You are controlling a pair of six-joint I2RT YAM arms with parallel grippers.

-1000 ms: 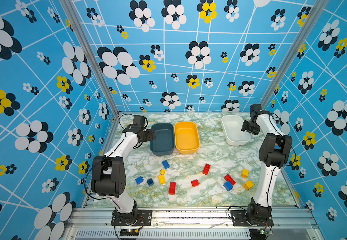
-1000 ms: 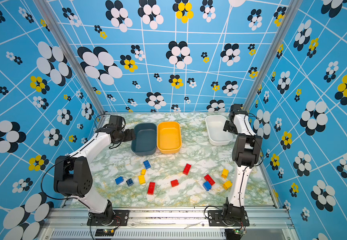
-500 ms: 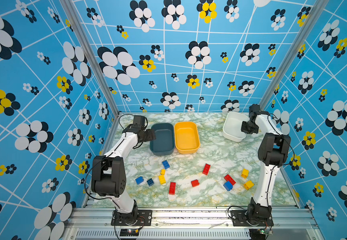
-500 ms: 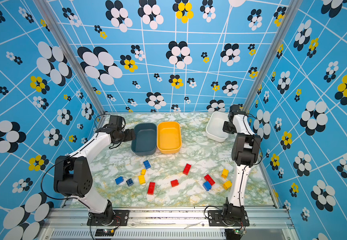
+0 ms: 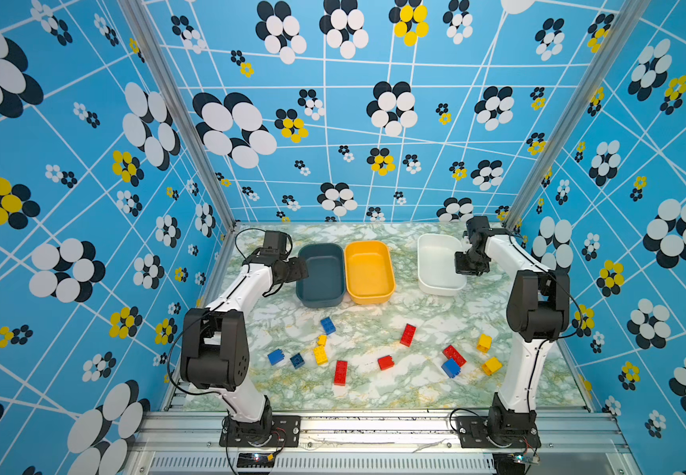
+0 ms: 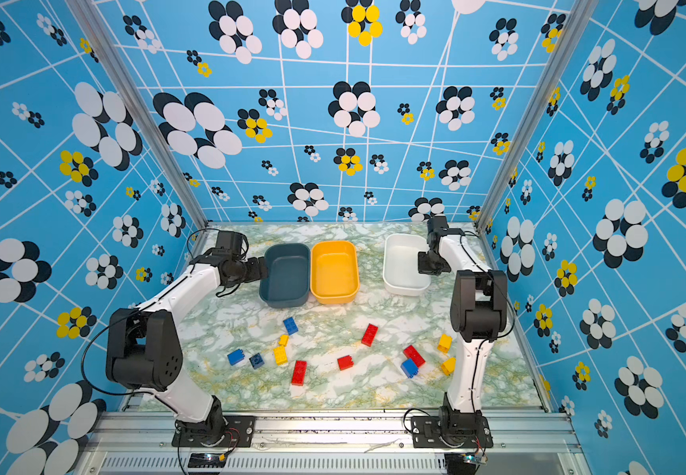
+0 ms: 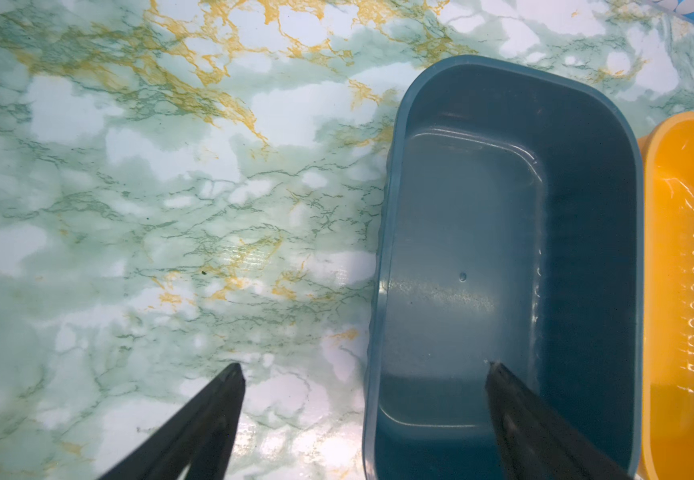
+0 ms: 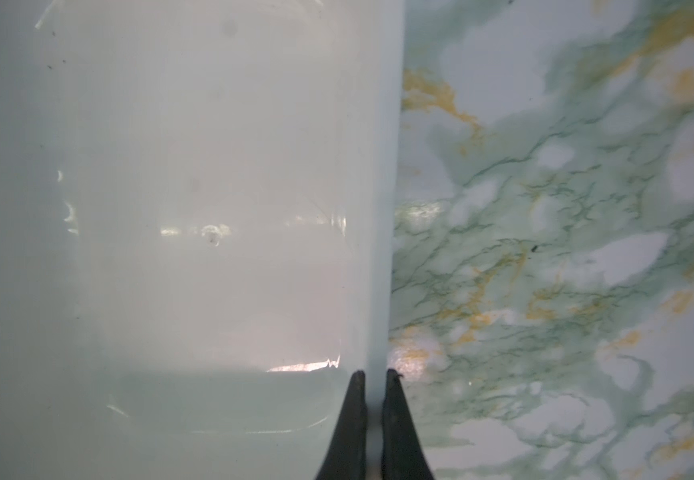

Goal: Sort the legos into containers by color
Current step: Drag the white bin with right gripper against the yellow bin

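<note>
While the right gripper (image 8: 372,374) pinches tight on the white tub (image 8: 212,166) side wall, the left gripper (image 7: 363,365) gapes wide astride the teal tub (image 7: 503,208) wall, holding nothing. The orange-yellow tub (image 5: 368,267) sits just beside the teal one, and the legos (image 5: 408,334) lie scattered on the marble table (image 5: 374,395).

High top views share the table (image 5: 374,395); wrist views sit close.

- Both top views are bright, evenly lit and sharp; shadows on the tabletop (image 5: 374,395) are faint and soft.
- Lines on the walls (image 5: 66,312) bow toward the picture edges.
- In the right wrist view, the white tub (image 8: 170,166) looks hazy and washed out, with small glare streaks.
- In the left wrist view, a glare patch whitens part of the tabletop.
</note>
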